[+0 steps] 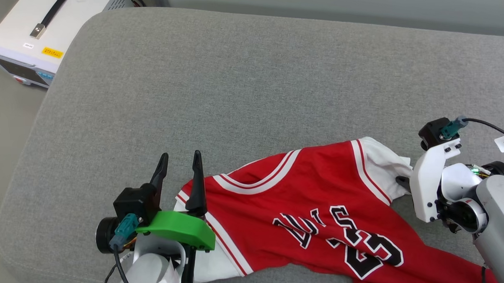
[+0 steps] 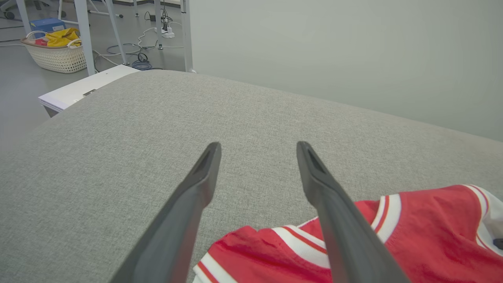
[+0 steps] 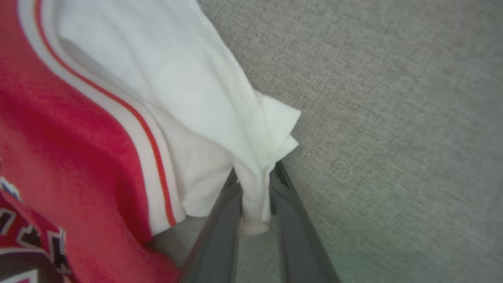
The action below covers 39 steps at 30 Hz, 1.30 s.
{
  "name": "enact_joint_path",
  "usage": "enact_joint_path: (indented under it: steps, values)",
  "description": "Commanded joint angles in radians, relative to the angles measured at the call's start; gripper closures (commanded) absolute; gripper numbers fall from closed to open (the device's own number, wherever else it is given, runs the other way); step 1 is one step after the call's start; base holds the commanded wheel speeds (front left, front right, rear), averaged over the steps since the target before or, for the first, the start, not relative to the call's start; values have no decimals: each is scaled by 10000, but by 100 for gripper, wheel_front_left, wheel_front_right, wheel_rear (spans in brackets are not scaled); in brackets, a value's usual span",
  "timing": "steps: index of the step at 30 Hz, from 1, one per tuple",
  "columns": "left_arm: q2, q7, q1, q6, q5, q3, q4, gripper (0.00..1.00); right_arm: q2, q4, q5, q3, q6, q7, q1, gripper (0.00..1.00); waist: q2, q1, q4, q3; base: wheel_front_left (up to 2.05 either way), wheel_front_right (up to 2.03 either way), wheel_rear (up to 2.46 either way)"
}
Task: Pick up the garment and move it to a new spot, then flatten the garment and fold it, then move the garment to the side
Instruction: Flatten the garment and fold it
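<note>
- shirt (image 1: 320, 189) is lying rumpled, near right on the cushion (image 1: 233, 75)
- right gripper (image 3: 255, 173) is pinching its white sleeve (image 3: 177, 98); left gripper (image 2: 257, 147) is hovering spread at the shirt's left end
- left should be gripping too before lifting

My head camera looks steeply down from above onto the wide grey fabric cushion (image 1: 249, 74), far enough back to take in most of its width. The camera on my left wrist sits low, facing along my left gripper (image 2: 258, 144) across the cushion toward a pale wall (image 2: 353, 47). My right wrist camera looks down from very close along my right gripper (image 3: 255, 171). All three share the cushion and the red jersey shirt with white sleeves (image 1: 312, 185).
</note>
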Motion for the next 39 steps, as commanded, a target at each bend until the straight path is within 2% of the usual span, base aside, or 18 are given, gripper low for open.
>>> enact_joint_path:
  steps: [1, 9, 17, 19, 20, 26, 27, 28, 33, 39]
  values:
    - [-21, -87, -112, -49, 60, 58, 39, 0, 255, 432, 169, 342, 6, -6, 432, 100, 0, 0, -131, -137, 0, 0, 0]
    - [162, -51, 89, -124, -10, 47, 193, 0, -263, -284, 26, -1133, 6, -883, 280, 100, 0, 0, -686, -738, 0, 0, 0]
    - [369, 90, 360, -72, -112, 84, 101, 0, -474, -985, -576, -3819, 6, -650, 1766, 100, 0, 0, -1409, -1056, 0, 0, 0]
    - [411, 131, 374, -56, -118, 85, 66, 0, -370, -1088, -737, -4527, 6, -586, 2239, 100, 0, 0, -1531, -1052, 0, 0, 0]
    - [452, 187, 375, -34, -143, 91, 43, 0, 7, -1114, -895, -5409, 6, -516, 3014, 100, 0, 0, -1676, -1020, 0, 0, 0]
    - [492, 286, 377, -14, -233, 105, 105, 0, 1019, -929, -1164, -6149, 6, -1109, 3738, 100, 0, 0, -1882, -955, 0, 0, 0]
    - [502, 303, 381, -17, -253, 108, 128, 0, 1149, -936, -1228, -6197, 6, -1415, 3753, 26, 0, 0, -1910, -968, 0, 0, 0]
    - [510, 316, 386, -21, -270, 108, 149, 0, 1245, -932, -1285, -6207, 6, -1657, 3772, 0, 0, 0, -1924, -985, 0, 0, 0]
    - [552, 384, 455, -49, -365, 100, 260, 0, 1702, -1193, -1511, -6374, 6, -3071, 3915, 0, 0, 0, -1932, -1158, 0, 0, 0]
    - [647, 468, 597, -50, -480, 121, 386, 0, 2323, -2105, -2034, -6594, 6, -5083, 4312, 0, 0, 0, -1933, -1390, 0, 0, 0]
